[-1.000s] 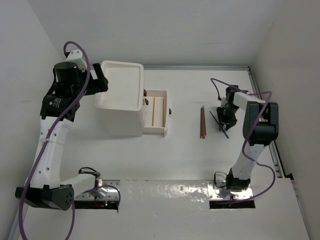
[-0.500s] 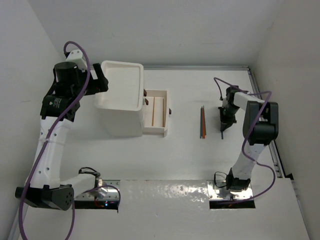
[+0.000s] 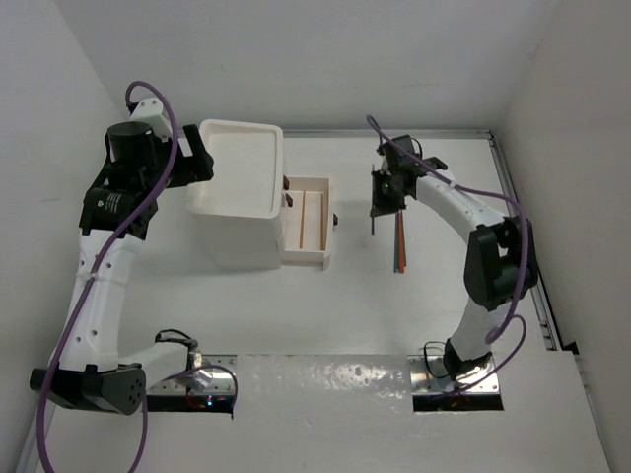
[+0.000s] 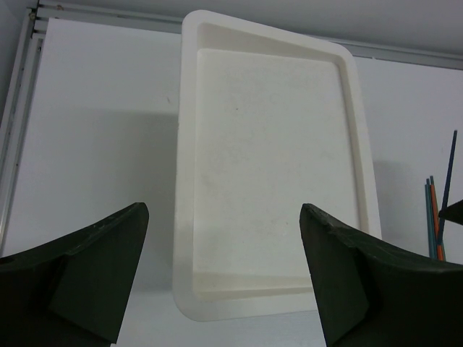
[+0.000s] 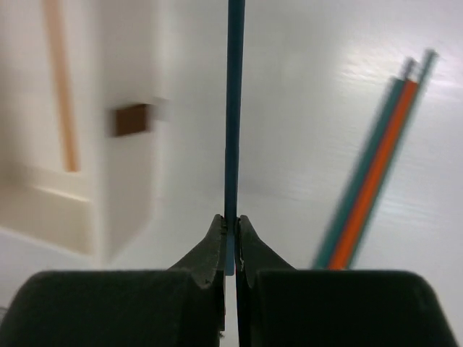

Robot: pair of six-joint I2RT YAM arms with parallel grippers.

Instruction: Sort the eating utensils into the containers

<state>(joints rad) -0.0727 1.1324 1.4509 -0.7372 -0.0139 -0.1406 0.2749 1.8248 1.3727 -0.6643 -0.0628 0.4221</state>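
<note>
My right gripper (image 3: 378, 202) is shut on a thin blue stick (image 5: 235, 108) and holds it above the table between the open drawer and the loose sticks. The stick (image 3: 374, 221) points toward the near edge. Teal and orange sticks (image 3: 399, 241) lie side by side on the table to its right, also in the right wrist view (image 5: 376, 166). The white drawer unit (image 3: 212, 202) has one drawer (image 3: 325, 258) pulled out, with an orange stick (image 3: 300, 219) inside. My left gripper (image 4: 224, 275) is open and empty above the unit's tray-like top (image 4: 188, 181).
The open drawer's dark-brown knob (image 3: 336, 219) faces my right gripper, and also shows in the right wrist view (image 5: 132, 120). A metal rail (image 3: 537, 296) runs along the table's right edge. Walls close in at left, back and right.
My right gripper has lifted the blue stick from the right of the table and carried it left, past the loose sticks, toward the open drawer. The left arm has not moved.
</note>
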